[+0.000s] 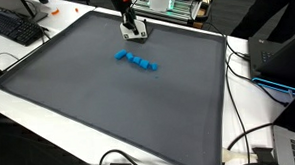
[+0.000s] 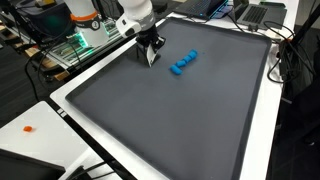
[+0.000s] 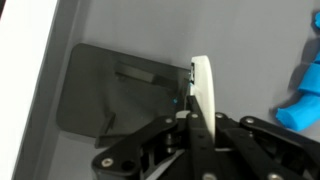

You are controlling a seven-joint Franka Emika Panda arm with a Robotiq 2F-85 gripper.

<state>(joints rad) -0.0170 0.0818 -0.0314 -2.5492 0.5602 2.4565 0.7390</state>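
Heads up on your gripper: in the wrist view the two linkages meet in the middle and a thin white tool is held between the fingers, so it's nearly closed but not empty. In both exterior views it hangs low over the far part of the grey mat, tips just above the surface or maybe resting on it. The blue blocks sit near it, a short, slightly crooked row lying on the mat, apart from the fingers. In the wrist view they're only a blue lump at the right edge. I'd expect them to be light, soft little pieces, modelling dough by the look of them, nothing fragile. That also means they'll squash if you pinch them hard. Can't tell at this resolution whether the pieces are stuck together or just touching, so treat them as loose. You'd have to put the tool down and open the jaws well before coming down. I'd go for an end piece and close across its two flat sides, square to the row, so a pad doesn't wedge against its neighbour and scatter the rest.
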